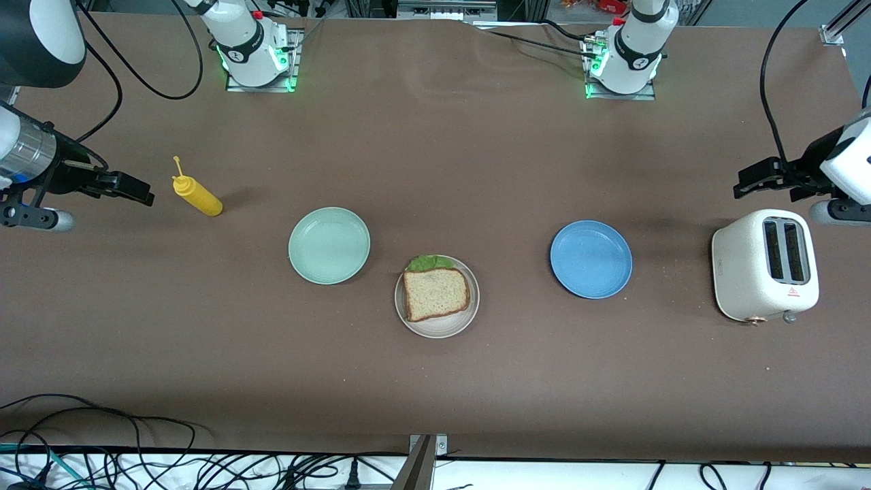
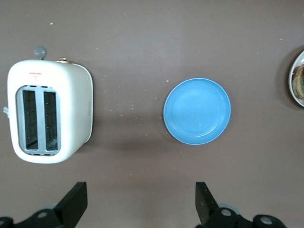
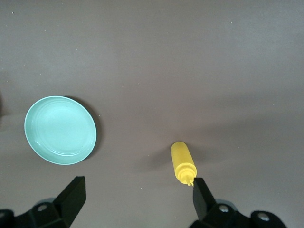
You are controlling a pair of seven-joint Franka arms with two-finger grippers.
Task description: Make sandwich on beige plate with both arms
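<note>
Brown matte table [image 1: 435, 150], black cables [image 1: 136, 463] tangled along its near edge, even overhead light

You are viewing speckled tan bread [image 1: 435, 292], green lettuce [image 1: 429, 262], a beige plate [image 1: 439, 329], and a brown counter [image 1: 435, 156].

The sandwich [image 1: 435, 293] lies flat on the beige plate [image 1: 437, 329]: speckled tan bread with brown crust on top, ruffled green lettuce [image 1: 429, 263] poking out at its 12 o'clock edge. The plate sits mid-tabletop, round, shallow and pale.
</note>
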